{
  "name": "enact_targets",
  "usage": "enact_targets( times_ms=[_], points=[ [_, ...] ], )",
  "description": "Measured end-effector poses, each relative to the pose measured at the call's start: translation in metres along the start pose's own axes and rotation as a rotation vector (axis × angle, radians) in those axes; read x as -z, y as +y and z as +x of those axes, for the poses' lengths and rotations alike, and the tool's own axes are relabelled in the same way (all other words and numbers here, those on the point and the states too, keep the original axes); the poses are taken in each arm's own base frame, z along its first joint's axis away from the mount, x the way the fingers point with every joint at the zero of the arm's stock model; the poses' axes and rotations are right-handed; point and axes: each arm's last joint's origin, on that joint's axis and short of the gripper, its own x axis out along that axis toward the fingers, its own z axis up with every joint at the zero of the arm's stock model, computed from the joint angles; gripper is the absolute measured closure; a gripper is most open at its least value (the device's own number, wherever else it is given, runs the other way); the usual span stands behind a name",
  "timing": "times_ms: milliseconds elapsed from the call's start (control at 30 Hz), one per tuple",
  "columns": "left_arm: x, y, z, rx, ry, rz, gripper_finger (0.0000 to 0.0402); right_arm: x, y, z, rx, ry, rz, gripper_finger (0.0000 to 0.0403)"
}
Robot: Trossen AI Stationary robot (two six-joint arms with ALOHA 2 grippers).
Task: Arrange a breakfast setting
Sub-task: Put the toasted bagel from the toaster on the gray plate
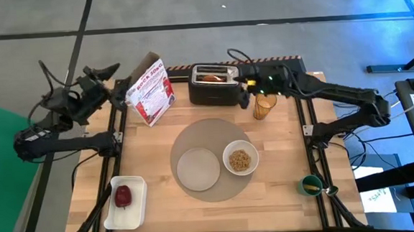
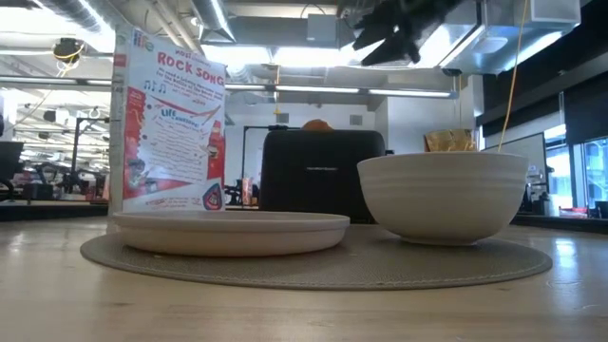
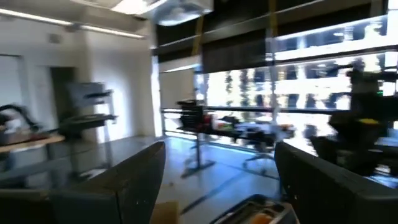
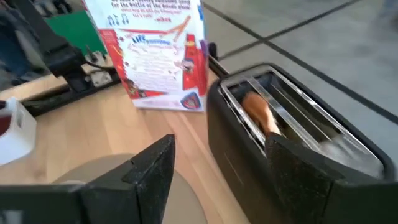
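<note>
Right gripper, fingers spread and holding nothing, hovers beside the black toaster with the tan ring in its slot. Nearer, the white plate and cereal-filled bowl share the grey placemat on the wooden table; the apple sits near the front-left edge. Left gripper, fingers apart, moves by the table's far-left corner.

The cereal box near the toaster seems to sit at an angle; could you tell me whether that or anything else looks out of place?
Yes: the cereal box stands askew, turned diagonally to the table edge beside the toaster. The apple sits in a white tray off the grey placemat. Nothing looks spilled or damaged.
</note>
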Motion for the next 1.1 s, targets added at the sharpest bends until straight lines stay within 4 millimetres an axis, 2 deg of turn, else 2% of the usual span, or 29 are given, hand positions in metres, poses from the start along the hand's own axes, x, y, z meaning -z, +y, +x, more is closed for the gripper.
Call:
enact_targets(
  times_ms=[100, 233, 467, 633, 733, 900, 1100],
  points=[
    [-0.008, -0.008, 0.01, 0.086, -0.002, 0.0, 0.0111, -0.001, -0.014, 0.017, -0.041, 0.0, 0.007, 0.0164],
    [-0.002, -0.029, 0.031, 0.191, 0.062, 0.003, 0.0117, 0.005, -0.026, 0.036, -0.06, 0.042, 0.025, 0.0164],
    [0.025, -0.084, 0.078, 0.313, 0.246, 0.093, 0.0117, 0.014, -0.033, 0.055, -0.056, 0.088, -0.007, 0.0164],
    [0.029, -0.108, 0.108, 0.333, 0.311, 0.192, 0.0118, 0.009, -0.042, 0.058, -0.044, 0.04, -0.039, 0.0164],
    [0.028, -0.115, 0.122, 0.331, 0.327, 0.23, 0.0118, 0.003, -0.056, 0.068, -0.035, -0.048, -0.062, 0.0164],
    [0.019, -0.116, 0.137, 0.303, 0.314, 0.224, 0.0118, 0.009, -0.08, 0.091, -0.105, -0.066, -0.036, 0.0164],
    [0.018, -0.115, 0.136, 0.305, 0.358, 0.246, 0.0118, 0.023, -0.082, 0.109, -0.137, -0.006, -0.07, 0.0191]
  ],
)
